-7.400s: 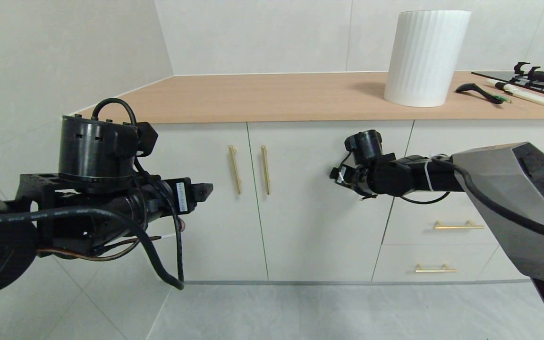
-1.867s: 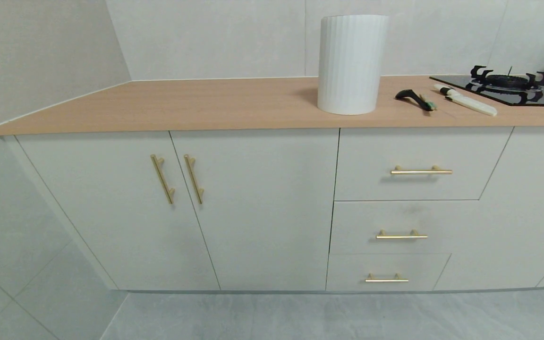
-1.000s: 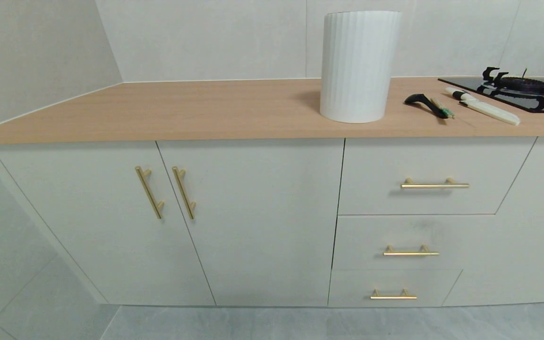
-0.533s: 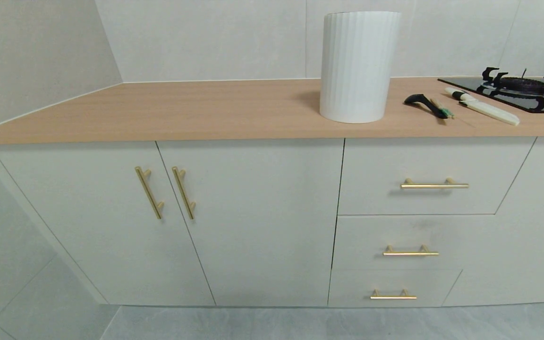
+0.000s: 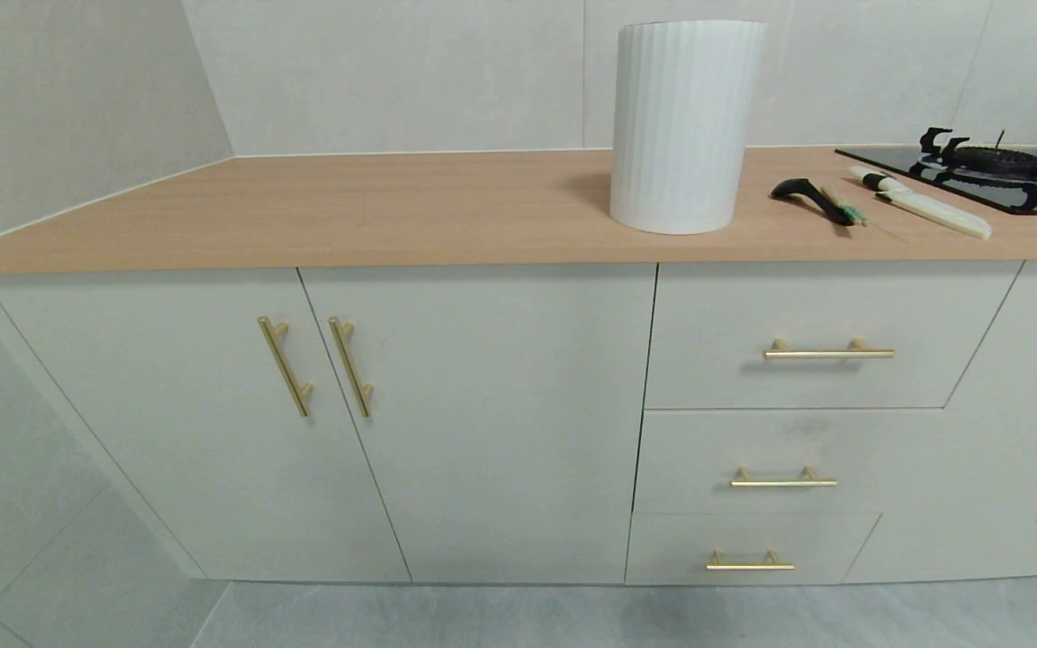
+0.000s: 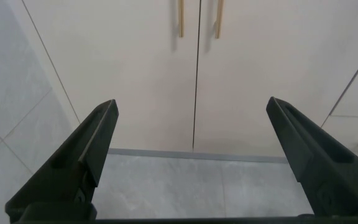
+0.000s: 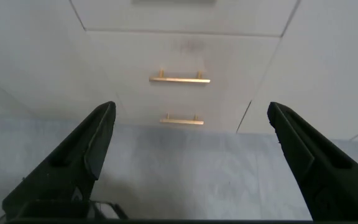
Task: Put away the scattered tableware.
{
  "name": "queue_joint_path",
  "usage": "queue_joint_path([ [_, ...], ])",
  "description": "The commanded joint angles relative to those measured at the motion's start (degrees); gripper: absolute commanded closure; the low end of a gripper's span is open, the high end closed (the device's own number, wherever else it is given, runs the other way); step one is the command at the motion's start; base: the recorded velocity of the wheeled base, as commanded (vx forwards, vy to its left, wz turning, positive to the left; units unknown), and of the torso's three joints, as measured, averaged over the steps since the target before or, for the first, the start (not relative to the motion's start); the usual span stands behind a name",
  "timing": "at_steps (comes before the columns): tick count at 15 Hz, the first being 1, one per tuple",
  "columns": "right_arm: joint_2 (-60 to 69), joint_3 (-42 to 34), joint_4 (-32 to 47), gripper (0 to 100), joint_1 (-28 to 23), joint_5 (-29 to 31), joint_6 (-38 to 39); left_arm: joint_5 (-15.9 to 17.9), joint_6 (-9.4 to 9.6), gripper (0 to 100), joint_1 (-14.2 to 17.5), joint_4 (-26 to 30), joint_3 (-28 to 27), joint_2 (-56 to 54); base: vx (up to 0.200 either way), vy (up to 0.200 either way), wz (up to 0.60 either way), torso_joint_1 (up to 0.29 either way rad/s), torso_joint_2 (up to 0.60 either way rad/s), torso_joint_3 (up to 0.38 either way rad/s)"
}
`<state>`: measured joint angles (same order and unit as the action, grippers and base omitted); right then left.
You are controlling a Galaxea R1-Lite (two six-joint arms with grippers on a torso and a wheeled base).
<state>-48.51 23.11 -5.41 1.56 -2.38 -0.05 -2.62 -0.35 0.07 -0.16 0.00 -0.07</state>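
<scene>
Left gripper (image 6: 191, 107) jaws spread wide; right gripper (image 7: 191, 109) jaws likewise spread

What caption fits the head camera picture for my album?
A white ribbed container, black-handled tool and white knife on a wooden counter above closed cabinets.

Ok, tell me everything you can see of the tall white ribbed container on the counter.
The tall white ribbed cylindrical container stands upright on the wooden countertop, near its front edge, above the left end of the top drawer. Its wall is matte white with vertical flutes; ceramic or plastic, I cannot tell. Its inside is hidden. Only the countertop touches it; the black-handled tool lies apart to its right.
</scene>
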Motion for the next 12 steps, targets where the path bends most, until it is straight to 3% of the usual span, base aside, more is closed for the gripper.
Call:
queue_joint_path([
  [1,-25.15,7.38,-4.61,0,0.55,-0.17,-0.04,-0.02,0.0,0,0.01,-0.02,0.0,0.07,0.0,0.0,0.0,0.0,0.0,0.0],
  [7,-42.64,20.83,-4.69,0,0.99,-0.17,-0.13,-0.02,0.0,0,0.01,-0.02,0.0,0.07,0.0,0.0,0.0,0.0,0.0,0.0],
  [12,-52.66,20.39,-4.69,0,3.27,0.44,-0.13,-0.02,-0.09,0,0.01,-0.02,0.0,0.07,0.0,0.0,0.0,0.0,0.0,0.0],
])
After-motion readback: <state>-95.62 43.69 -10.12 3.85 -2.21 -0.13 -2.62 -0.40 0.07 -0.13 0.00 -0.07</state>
